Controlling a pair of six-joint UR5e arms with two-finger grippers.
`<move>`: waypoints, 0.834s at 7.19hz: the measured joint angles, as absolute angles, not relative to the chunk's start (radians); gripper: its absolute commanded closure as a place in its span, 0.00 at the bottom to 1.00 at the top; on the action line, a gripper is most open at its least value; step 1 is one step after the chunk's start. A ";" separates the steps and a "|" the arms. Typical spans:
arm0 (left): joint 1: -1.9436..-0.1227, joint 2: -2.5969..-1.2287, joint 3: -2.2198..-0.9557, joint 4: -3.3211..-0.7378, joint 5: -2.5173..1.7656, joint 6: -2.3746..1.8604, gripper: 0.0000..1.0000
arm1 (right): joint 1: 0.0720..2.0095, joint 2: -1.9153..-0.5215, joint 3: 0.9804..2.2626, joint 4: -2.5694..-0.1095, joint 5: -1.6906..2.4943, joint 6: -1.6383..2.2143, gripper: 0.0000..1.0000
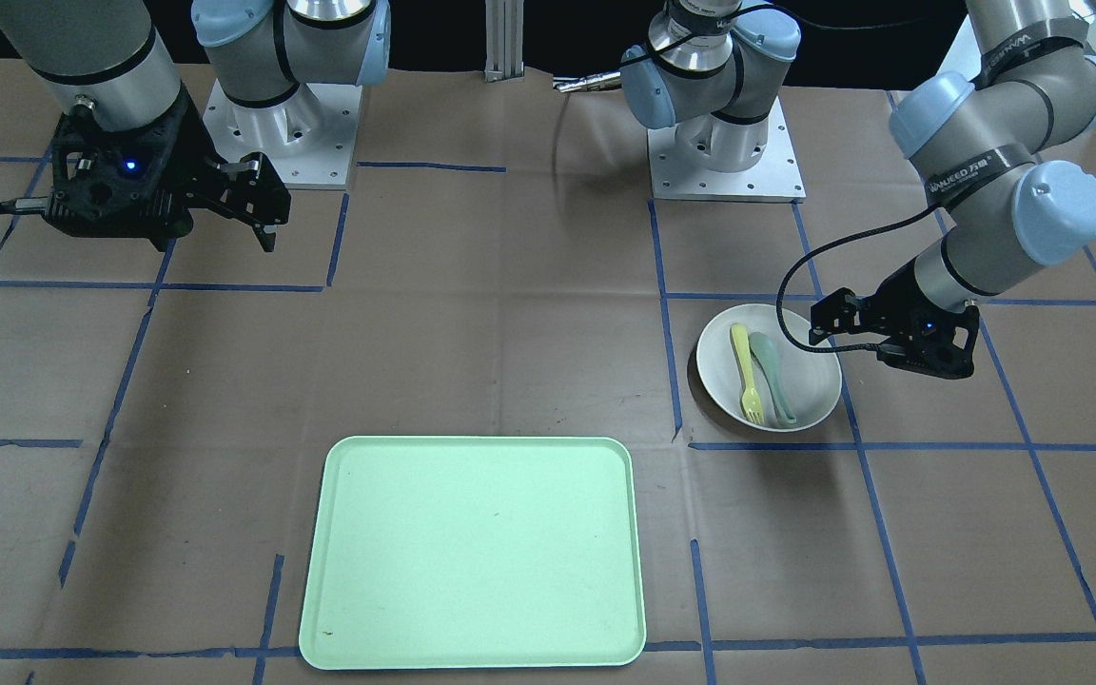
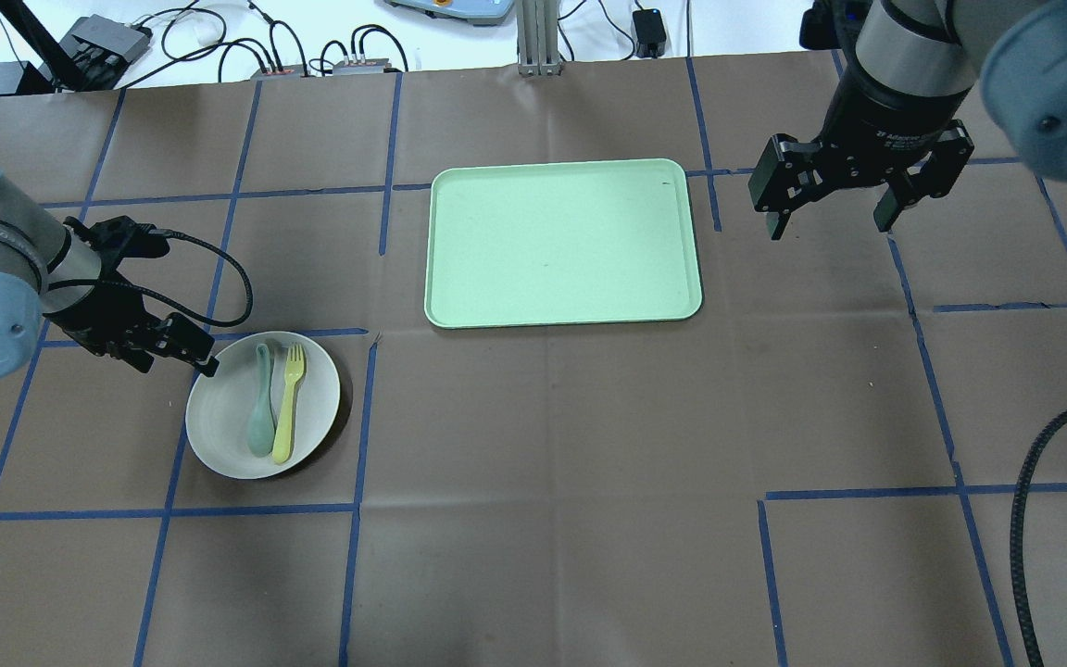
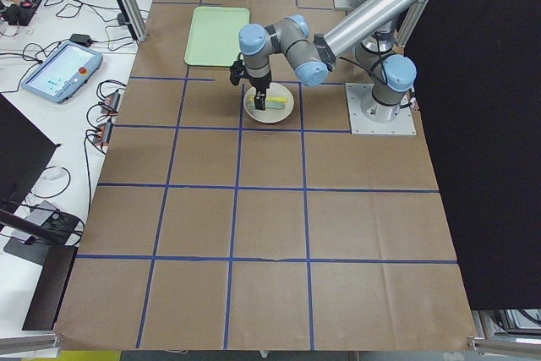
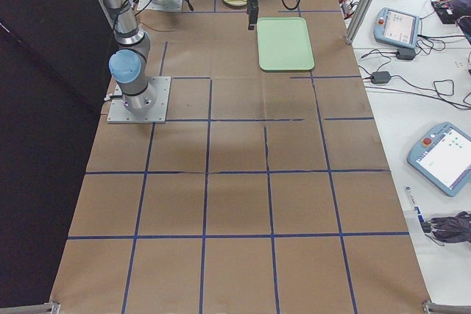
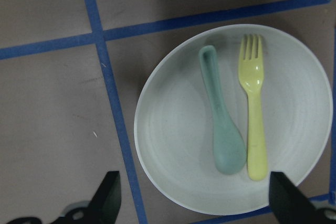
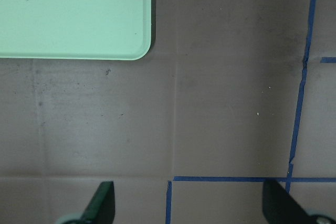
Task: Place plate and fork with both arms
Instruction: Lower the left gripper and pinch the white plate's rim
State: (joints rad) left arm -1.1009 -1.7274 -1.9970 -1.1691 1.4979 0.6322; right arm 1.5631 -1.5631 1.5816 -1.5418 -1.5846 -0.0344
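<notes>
The off-white plate (image 2: 223, 431) lies on the table at my left side, with the pale yellow fork (image 2: 289, 403) and a grey-green spoon (image 2: 261, 412) side by side in it. My left gripper (image 2: 183, 352) is open and empty, well above the plate's rim on the side nearest my left arm. In the left wrist view the plate (image 5: 173, 145) and fork (image 5: 254, 124) lie between its spread fingers (image 5: 107, 198). My right gripper (image 2: 830, 218) is open and empty, high above bare table to the right of the tray. The front view shows the plate (image 1: 810, 381) and both grippers (image 1: 822, 328) (image 1: 267, 214).
A pale green rectangular tray (image 2: 561, 241) lies empty at the table's middle, on the far side; its corner shows in the right wrist view (image 6: 68, 14). Blue tape lines grid the brown table cover. Cables and boxes lie beyond the far edge.
</notes>
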 measured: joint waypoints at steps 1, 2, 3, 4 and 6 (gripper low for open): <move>-1.072 -1.766 -1.998 -1.152 1.472 0.658 0.06 | 1.563 -1.563 1.582 -1.541 -1.585 -0.034 0.00; -1.048 -1.800 -2.000 -1.141 1.444 0.678 0.08 | 1.563 -1.563 1.582 -1.540 -1.585 -0.034 0.00; -1.031 -1.826 -2.001 -1.136 1.429 0.694 0.13 | 1.563 -1.563 1.582 -1.540 -1.585 -0.034 0.00; -1.021 -1.843 -2.001 -1.134 1.422 0.709 0.16 | 1.563 -1.563 1.582 -1.539 -1.585 -0.034 0.00; -1.013 -1.868 -2.002 -1.134 1.413 0.737 0.36 | 1.563 -1.563 1.582 -1.539 -1.585 -0.034 0.00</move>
